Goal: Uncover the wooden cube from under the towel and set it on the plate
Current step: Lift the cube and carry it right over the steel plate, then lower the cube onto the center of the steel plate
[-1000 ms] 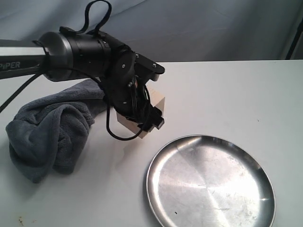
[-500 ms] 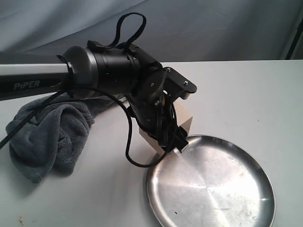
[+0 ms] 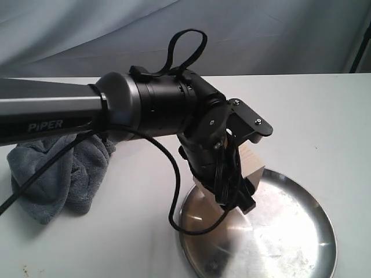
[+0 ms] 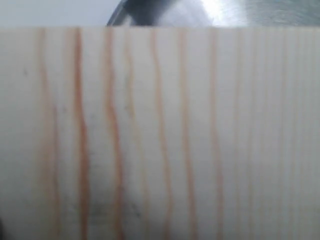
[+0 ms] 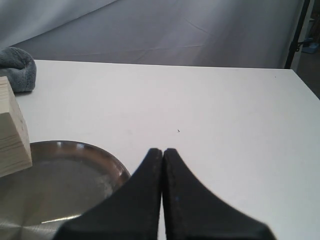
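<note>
Left jaws around wooden cube [image 3: 251, 163], over plate [image 3: 301, 231]

Grained wooden cube [image 4: 160, 135] (shiny steel plate [image 3: 290, 231])

The plate [image 3: 301, 237] is set on the tabletop [image 3: 313, 110] at the front right of the exterior view. The towel [image 3: 52, 174] is heaped at the left, well apart from the plate. The wooden cube [image 3: 253, 162] is held by the left gripper [image 3: 243, 185] over the plate's rear left part; contact cannot be told. The right gripper [image 5: 162, 152] is placed near the plate's rim, apart from the cube.
</note>
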{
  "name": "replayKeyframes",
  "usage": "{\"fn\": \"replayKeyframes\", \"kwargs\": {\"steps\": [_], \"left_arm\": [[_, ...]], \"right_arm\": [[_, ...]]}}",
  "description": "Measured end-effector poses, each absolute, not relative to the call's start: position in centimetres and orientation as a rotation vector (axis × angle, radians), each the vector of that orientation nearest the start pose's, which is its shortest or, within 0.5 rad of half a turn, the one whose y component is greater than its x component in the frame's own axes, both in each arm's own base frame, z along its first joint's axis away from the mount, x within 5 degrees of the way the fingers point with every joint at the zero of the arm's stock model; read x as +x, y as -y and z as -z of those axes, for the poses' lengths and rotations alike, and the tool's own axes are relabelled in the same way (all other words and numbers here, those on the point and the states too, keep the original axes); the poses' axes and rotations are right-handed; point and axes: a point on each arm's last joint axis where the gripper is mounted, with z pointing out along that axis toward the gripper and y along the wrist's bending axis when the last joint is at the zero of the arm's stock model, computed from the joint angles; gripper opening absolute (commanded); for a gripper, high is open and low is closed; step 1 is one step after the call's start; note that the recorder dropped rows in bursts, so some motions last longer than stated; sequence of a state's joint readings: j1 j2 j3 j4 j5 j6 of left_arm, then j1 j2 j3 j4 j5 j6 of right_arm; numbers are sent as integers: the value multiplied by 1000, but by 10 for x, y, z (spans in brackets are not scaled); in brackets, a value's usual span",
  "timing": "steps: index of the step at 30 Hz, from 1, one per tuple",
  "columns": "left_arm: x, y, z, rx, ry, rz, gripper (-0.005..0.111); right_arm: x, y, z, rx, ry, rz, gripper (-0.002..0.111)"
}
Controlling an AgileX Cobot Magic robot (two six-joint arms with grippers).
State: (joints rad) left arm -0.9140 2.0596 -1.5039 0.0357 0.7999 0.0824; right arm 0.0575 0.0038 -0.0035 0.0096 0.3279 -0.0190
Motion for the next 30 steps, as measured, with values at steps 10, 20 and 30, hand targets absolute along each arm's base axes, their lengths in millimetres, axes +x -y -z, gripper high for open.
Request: {"fn": "replayKeyframes", "kwargs": {"steps": [10, 20, 30], "left_arm": [[240, 356, -172, 1592, -2385, 293, 0], [236, 362, -144, 1642, -2434, 318, 3], [238, 364, -139, 1659, -2393, 320, 33]], "right_arm": [[54, -3, -185, -63, -1811, -37, 0], [54, -3, -185, -63, -1811, -37, 0], [54, -3, -185, -63, -1811, -37, 0]]}}
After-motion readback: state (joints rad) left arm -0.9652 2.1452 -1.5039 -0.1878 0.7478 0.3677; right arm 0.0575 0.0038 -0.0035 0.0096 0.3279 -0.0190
